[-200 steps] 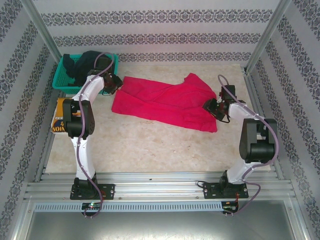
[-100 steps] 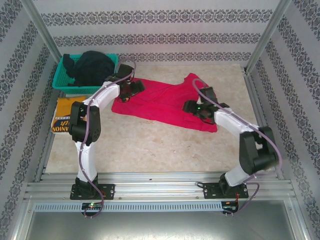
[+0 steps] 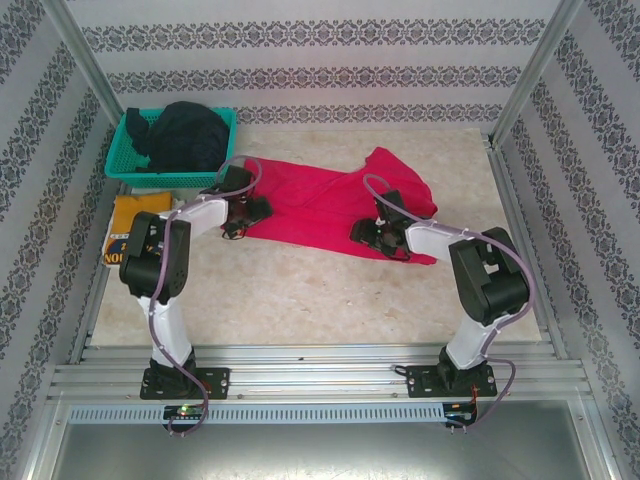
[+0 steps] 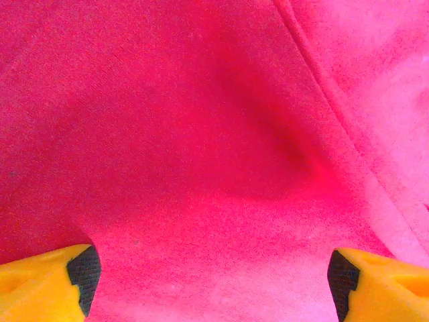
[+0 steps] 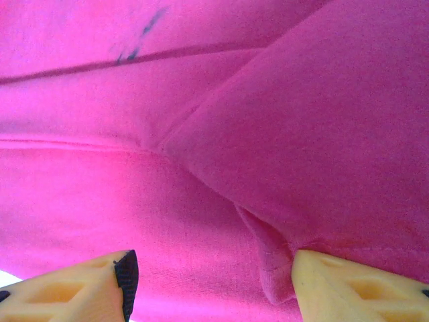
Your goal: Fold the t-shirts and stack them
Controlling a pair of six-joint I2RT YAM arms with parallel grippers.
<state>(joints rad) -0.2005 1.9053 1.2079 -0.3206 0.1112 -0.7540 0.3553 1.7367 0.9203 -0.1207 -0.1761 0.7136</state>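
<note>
The red t-shirt (image 3: pixel 320 200) lies spread across the far middle of the table (image 3: pixel 300 290), wider than it is deep and not flat. Its right part rises to a peak toward the far side, and its near edge runs unevenly from left to right. My left gripper (image 3: pixel 245 212) sits over the shirt's left end and my right gripper (image 3: pixel 365 232) over its near edge, right of the middle.

In my left wrist view the red cloth (image 4: pixel 201 134) is mostly smooth, with a soft darker crease near the middle and a stitched seam slanting down the upper right. My left gripper (image 4: pixel 214 275) stands wide, its yellow fingers (image 4: pixel 47 285) far apart at the lower corners, with cloth showing between them and nothing pinched.

In my right wrist view the shirt (image 5: pixel 301 134) shows a doubled layer lying over the layer below. A hemmed edge hangs down just beside one finger, a thin dark seam line crosses the top, and there is a small dark mark by it. My right gripper (image 5: pixel 211 282) is only partly open, and I hold nothing in it.

The teal mesh basket (image 3: pixel 150 178) sits in the far left corner with a heap of dark t-shirts (image 3: pixel 185 135) mounded above its rim. Just near of it, at the table's left edge, the mustard-yellow t-shirt (image 3: pixel 135 205) lies folded. Its black lettering is partly hidden by my left arm.
</note>
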